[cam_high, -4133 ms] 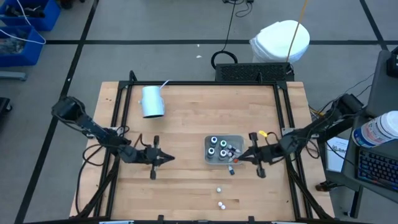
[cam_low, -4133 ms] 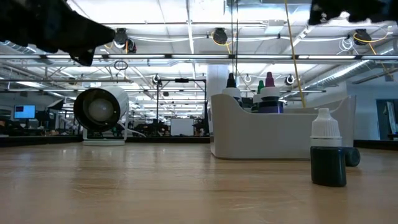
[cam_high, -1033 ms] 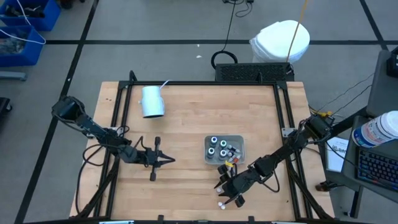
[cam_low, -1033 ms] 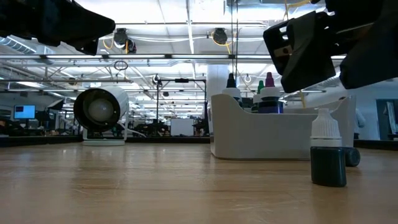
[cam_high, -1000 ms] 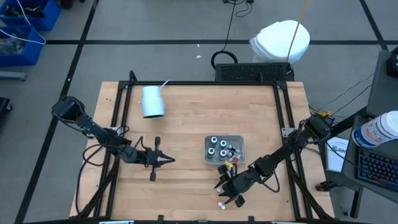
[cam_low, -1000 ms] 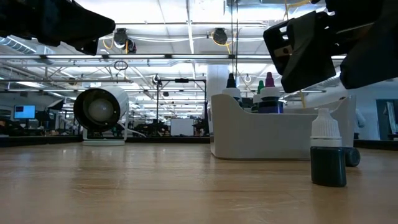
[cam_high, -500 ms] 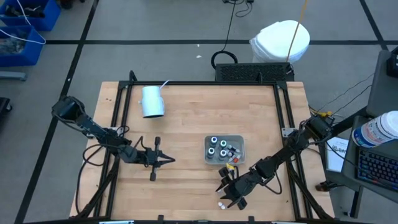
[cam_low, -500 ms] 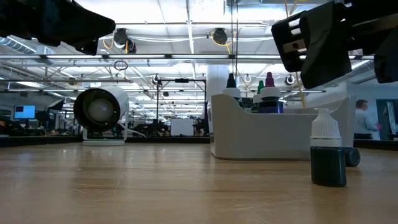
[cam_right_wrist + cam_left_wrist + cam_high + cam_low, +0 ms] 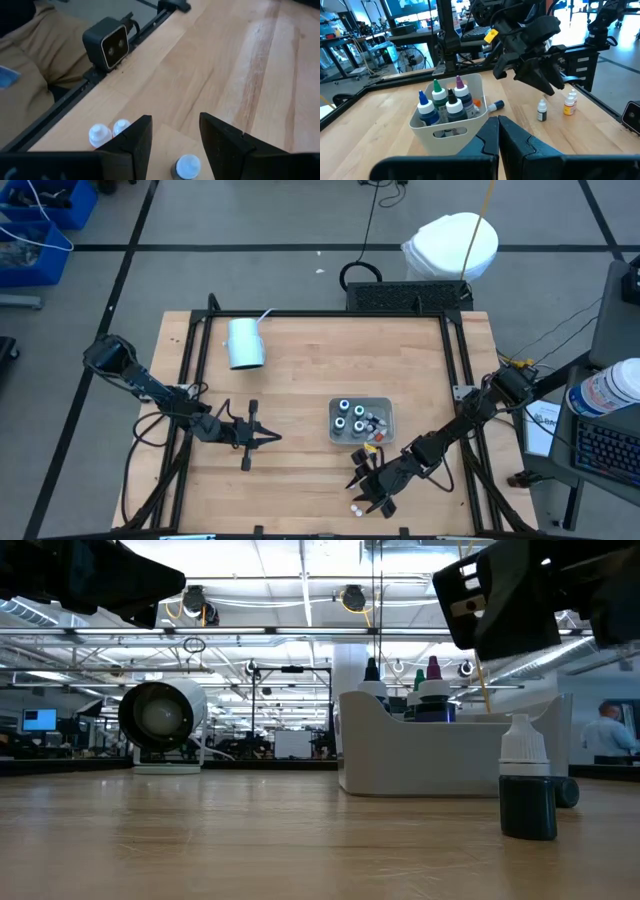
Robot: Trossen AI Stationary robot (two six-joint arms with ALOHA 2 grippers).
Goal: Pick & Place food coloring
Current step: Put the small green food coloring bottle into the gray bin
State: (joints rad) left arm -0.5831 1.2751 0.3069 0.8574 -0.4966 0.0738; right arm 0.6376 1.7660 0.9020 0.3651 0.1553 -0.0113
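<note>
A grey tray [image 9: 361,421] on the table holds several food coloring bottles [image 9: 443,101]; one more [image 9: 495,105] lies beside it. Near the front edge a dark bottle with a white cap [image 9: 527,792] stands upright, with two smaller white-capped bottles [image 9: 100,134] next to it. My right gripper [image 9: 172,136] hovers open above the dark bottle's cap [image 9: 188,164], one finger on either side and clear of it. My left gripper [image 9: 266,437] is shut with nothing in it, left of the tray.
A pale blue cup [image 9: 244,343] lies on its side at the far left of the table. A small camera [image 9: 106,44] sits on the table's front rail close to the loose bottles. Bare wood lies between the two arms.
My right gripper has shifted a little toward the table's near edge over the loose bottles and has opened. The bottles have not moved.
</note>
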